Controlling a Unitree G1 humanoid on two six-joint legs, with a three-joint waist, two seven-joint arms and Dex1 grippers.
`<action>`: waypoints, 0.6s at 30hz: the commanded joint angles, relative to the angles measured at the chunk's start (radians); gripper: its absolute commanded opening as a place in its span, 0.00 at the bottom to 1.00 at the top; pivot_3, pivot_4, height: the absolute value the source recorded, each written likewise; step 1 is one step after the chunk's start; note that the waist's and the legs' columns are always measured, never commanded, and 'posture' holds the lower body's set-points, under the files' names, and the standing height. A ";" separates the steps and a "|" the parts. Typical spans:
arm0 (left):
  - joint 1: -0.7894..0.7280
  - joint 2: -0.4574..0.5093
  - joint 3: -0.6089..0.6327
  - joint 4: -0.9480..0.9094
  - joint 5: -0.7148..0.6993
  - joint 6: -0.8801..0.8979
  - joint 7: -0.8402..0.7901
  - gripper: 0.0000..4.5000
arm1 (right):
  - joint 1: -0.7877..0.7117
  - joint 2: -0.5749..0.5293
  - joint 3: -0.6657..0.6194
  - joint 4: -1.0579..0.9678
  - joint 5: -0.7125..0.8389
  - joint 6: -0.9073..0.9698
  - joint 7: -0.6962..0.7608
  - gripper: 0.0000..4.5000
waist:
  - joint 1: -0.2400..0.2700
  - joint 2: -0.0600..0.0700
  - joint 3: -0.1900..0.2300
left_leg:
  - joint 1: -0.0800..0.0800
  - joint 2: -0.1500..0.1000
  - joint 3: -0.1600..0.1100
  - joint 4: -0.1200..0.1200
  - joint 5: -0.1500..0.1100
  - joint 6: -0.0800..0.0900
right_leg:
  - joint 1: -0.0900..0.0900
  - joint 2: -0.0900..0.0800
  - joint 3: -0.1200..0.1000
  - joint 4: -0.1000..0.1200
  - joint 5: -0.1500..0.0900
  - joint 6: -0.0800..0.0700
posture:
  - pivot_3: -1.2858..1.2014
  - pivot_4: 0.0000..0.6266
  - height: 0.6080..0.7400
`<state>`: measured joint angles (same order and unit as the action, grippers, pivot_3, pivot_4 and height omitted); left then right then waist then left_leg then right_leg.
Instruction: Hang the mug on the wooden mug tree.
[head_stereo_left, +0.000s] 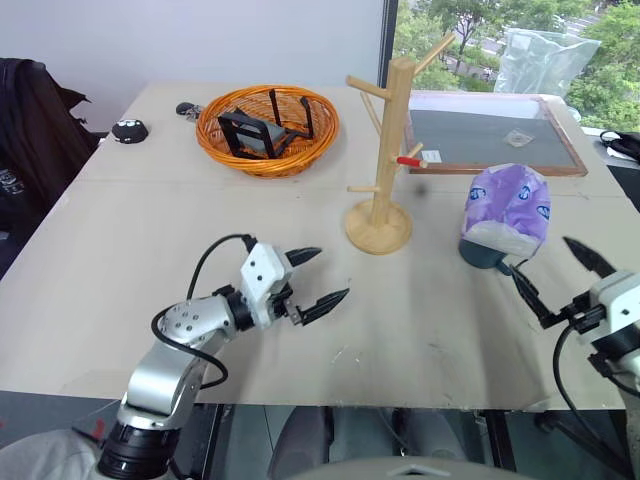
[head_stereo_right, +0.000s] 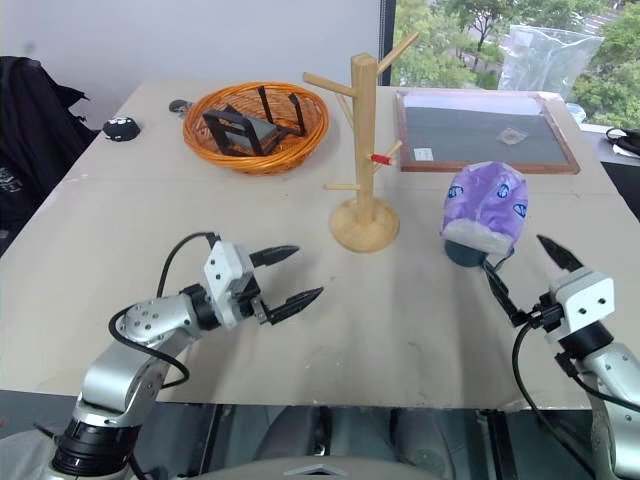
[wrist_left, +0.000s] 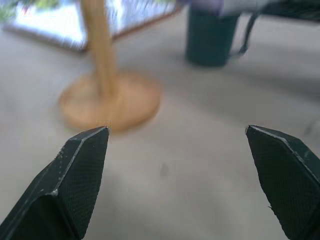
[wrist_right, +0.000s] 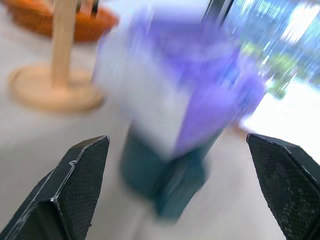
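Observation:
The mug (head_stereo_left: 483, 254), dark teal, stands on the table right of centre, with a purple-and-white plastic bag (head_stereo_left: 510, 205) bulging out of its top. Its loop handle (wrist_left: 248, 34) faces the near right. The wooden mug tree (head_stereo_left: 388, 150) stands upright on its round base (head_stereo_left: 378, 228) to the mug's left, one peg red-tipped. My left gripper (head_stereo_left: 331, 273) hovers open and empty over the table, near-left of the tree. My right gripper (head_stereo_left: 541, 256) is open and empty just near-right of the mug, apart from it. The right wrist view has the mug (wrist_right: 160, 175) between its fingers (wrist_right: 80, 180).
An orange wicker basket (head_stereo_left: 316, 140) holding black items sits at the back left. A wood-framed dark board (head_stereo_left: 490, 135) lies behind the mug. Small black objects (head_stereo_left: 130, 130) lie near the far left edge. The table's front edge runs just under both arms.

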<state>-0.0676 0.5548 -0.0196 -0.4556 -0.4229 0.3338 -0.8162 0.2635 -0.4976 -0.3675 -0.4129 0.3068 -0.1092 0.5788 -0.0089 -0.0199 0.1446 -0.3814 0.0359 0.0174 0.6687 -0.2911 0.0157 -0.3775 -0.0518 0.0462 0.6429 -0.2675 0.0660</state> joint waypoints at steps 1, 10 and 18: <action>-0.064 0.015 -0.006 -0.064 -0.057 0.052 -0.015 1.00 | -0.051 -0.045 0.016 -0.092 -0.008 0.031 0.000 0.99 | -0.003 0.000 0.000 | 0.000 0.000 0.000 0.000 0.000 0.000 | 0.000 0.000 0.000 0.000 0.000 0.000 | 0.52 0.24 0.98; -0.111 0.042 -0.018 -0.141 -0.084 0.132 0.004 1.00 | -0.219 -0.143 0.151 -0.001 -0.162 0.112 0.005 0.99 | 0.003 -0.001 0.000 | 0.000 0.000 0.000 0.000 0.000 0.000 | 0.000 0.001 0.000 0.000 0.000 0.000 | 0.52 0.24 0.98; -0.079 0.054 -0.008 -0.186 -0.092 0.157 0.038 1.00 | -0.233 -0.193 0.174 0.057 -0.213 0.075 0.053 0.58 | 0.002 -0.001 0.001 | -0.001 0.000 0.000 0.000 0.000 0.000 | 0.000 0.000 0.000 -0.001 0.000 0.000 | 0.52 0.24 0.98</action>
<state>-0.1466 0.6058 -0.0406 -0.5853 -0.4979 0.4891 -0.7905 0.0447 -0.6729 -0.1914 -0.3428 0.1039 -0.0093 0.6233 -0.0072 -0.0206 0.1453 -0.3823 0.0355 0.0169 0.6690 -0.2910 0.0156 -0.3778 -0.0514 0.0460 0.6423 -0.2675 0.0659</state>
